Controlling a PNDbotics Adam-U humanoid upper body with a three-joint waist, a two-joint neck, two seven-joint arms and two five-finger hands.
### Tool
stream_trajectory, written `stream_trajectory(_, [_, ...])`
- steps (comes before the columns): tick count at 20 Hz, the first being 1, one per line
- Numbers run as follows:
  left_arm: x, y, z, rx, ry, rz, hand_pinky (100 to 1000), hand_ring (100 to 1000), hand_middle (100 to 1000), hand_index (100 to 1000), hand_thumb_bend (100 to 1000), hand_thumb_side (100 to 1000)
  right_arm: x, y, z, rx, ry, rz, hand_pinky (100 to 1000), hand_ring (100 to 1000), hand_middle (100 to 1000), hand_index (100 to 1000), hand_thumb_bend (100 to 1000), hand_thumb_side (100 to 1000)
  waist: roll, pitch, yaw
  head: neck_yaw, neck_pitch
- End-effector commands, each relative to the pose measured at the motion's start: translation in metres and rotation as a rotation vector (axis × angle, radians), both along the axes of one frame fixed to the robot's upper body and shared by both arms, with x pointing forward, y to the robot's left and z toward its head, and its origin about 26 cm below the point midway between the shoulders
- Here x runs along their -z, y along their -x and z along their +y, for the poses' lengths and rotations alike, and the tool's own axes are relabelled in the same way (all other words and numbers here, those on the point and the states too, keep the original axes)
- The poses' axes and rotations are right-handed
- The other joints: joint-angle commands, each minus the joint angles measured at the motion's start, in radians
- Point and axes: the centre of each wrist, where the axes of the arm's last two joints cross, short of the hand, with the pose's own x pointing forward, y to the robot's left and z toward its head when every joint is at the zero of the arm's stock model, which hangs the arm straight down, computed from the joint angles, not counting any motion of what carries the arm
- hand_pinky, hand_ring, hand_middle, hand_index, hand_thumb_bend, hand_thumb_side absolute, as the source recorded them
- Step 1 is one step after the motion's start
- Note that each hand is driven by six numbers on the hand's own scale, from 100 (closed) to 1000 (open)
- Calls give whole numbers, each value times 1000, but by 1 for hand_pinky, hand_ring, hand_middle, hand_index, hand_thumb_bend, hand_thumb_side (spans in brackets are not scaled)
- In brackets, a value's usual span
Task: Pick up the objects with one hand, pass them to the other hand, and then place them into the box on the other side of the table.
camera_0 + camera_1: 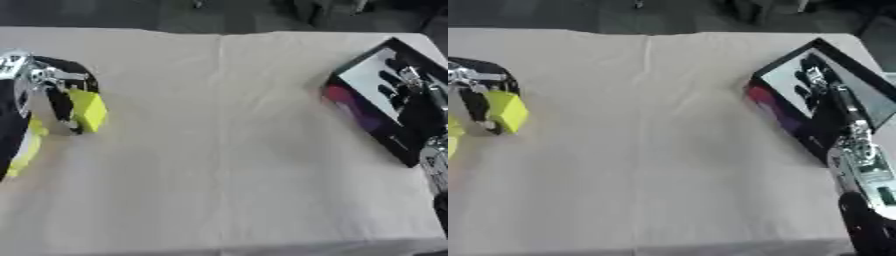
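A yellow block (88, 110) is at the table's left side, with my left hand (59, 87) curled round it from above; dark fingers run down its left face. A yellow-rimmed white dish lies just below and left, partly hidden by my left arm. At the right a black-rimmed box (794, 127) with a pale floor stands askew, and a pink-purple print (770, 106) shows on its near-left wall. My right hand (814, 85) hangs over the box's floor, fingers straight and spread, with nothing in it.
A beige cloth (227, 150) covers the table, with a crease running down its middle. The table's far edge meets a dark floor at the top. My right forearm (868, 170) comes in from the lower right.
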Motion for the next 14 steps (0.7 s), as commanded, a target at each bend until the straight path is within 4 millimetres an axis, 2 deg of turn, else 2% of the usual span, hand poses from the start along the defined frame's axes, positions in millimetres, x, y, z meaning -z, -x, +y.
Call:
stream_trajectory(1, [-34,0,6,-2,21,-97,648,663,546,591,314,100,-8,0,-4,4,23,-19,1000,1000,1000,1000,100,647,4,-15,2,-4,-3])
stream_trajectory(7, [-66,6,-1,52,113,-260,639,623,518,568,241,100,-12,0,-5,6,24,-34,1000,1000,1000,1000,100,644,3,-18,3,-5,1])
stream_trajectory(14, [-99,15,-9,109,258,-341,648,596,501,562,201,100,-18,0,-5,5,20,-58,1000,1000,1000,1000,100,640,3,-21,7,-15,-4])
